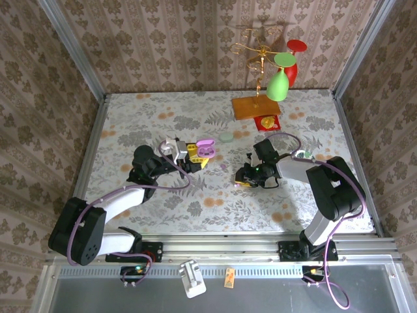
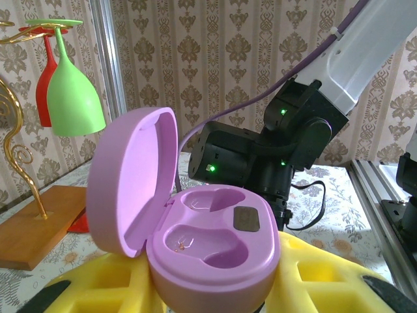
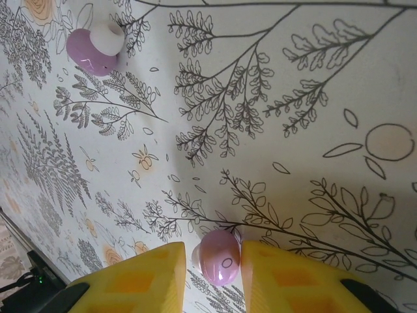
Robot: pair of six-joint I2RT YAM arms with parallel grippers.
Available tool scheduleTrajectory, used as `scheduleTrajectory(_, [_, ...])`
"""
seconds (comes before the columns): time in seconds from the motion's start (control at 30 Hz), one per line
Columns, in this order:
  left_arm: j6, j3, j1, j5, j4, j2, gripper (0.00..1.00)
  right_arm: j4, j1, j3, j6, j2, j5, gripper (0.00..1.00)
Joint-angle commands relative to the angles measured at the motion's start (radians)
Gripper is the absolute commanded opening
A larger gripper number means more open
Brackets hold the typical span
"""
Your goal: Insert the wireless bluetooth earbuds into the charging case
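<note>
The right gripper [image 3: 214,253] is part open around one earbud [image 3: 220,259] down on the surface [image 3: 313,98]. The open charging case [image 2: 215,251] (both cups empty) sits squeezed in the left gripper [image 2: 208,290], off to the left. A second earbud [image 3: 96,45] lies well apart.

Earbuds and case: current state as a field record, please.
case: lilac, lid open, both wells empty
left gripper: shut on case
right gripper: part open around one earbud, close to table
other earbud: loose on table, apart from right gripper
inserted: none yet
</note>
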Motion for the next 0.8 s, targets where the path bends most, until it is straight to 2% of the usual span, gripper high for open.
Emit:
scheduleTrajectory(0.0, [0.029, 0.012, 0.009, 0.02, 0.008, -0.014, 0.24, 0.017, 0.006, -0.011, 0.02, -0.005, -0.034, 0.3])
scheduleTrajectory(0.77, [0.033, 0.018, 0.01, 0.021, 0.009, -0.002, 0.24, 0.026, 0.024, 0.006, 0.024, 0.026, -0.061, 0.29])
